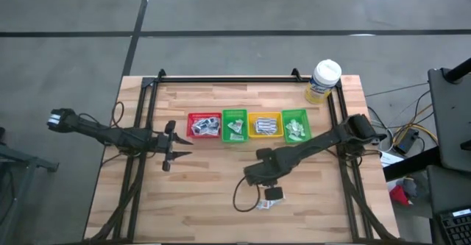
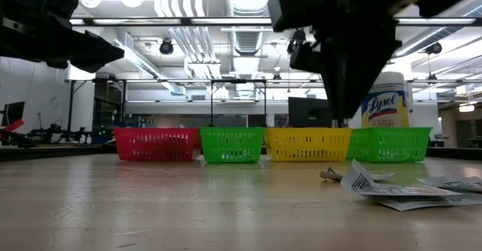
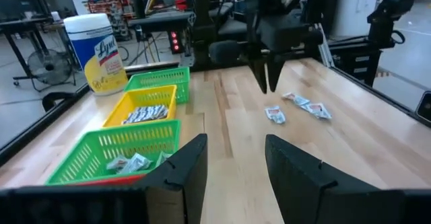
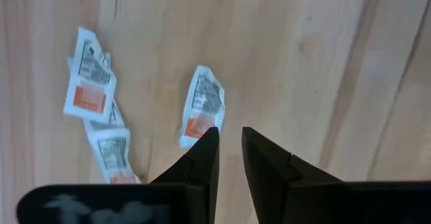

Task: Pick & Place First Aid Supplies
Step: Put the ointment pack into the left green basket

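Four small white first aid packets with grey and orange print lie flat on the wooden table near its front middle: one just beside my right gripper's fingertips, and three overlapping ones farther off. They also show in the high view and the left wrist view. My right gripper points down above the table, its fingers a narrow gap apart with nothing between them. My left gripper stands open and level at the table's left, holding nothing.
A row of small bins stands across the table's middle: red, green, yellow, green, each with packets inside. A white-capped bottle with a yellow label stands at the far right corner.
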`<state>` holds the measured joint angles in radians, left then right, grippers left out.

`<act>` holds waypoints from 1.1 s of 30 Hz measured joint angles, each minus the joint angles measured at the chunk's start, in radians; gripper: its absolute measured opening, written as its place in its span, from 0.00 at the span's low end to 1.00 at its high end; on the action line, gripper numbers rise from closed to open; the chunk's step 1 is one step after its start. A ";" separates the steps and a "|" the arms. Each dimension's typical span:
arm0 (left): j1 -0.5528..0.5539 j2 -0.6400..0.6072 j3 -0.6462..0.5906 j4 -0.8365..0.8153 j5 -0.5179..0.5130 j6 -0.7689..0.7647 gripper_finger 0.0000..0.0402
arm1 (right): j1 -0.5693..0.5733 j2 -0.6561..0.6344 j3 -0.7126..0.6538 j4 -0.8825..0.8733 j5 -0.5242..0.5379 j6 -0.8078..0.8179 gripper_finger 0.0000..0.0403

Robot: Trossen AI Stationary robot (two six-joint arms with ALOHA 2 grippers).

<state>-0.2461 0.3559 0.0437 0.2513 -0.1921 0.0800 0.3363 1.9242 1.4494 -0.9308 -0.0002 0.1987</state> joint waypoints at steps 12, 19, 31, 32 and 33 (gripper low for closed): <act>0.000 -0.076 0.000 -0.065 0.000 -0.017 0.38 | -0.001 -0.038 -0.149 0.235 0.000 0.002 0.22; 0.000 -0.075 0.000 -0.069 0.000 -0.017 0.38 | -0.001 -0.038 -0.150 0.239 0.000 -0.107 0.32; 0.000 -0.075 0.000 -0.068 0.000 -0.017 0.38 | -0.003 -0.038 -0.150 0.287 0.000 -0.153 0.32; 0.000 -0.075 0.000 -0.068 0.000 -0.017 0.38 | -0.003 -0.037 -0.150 0.287 0.000 -0.150 0.32; 0.000 -0.075 0.000 -0.068 0.000 -0.017 0.38 | -0.003 -0.030 -0.150 0.288 0.000 -0.150 0.33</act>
<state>-0.2462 0.2813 0.0441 0.1829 -0.1917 0.0628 0.3328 1.8946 1.2995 -0.6428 0.0002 0.0490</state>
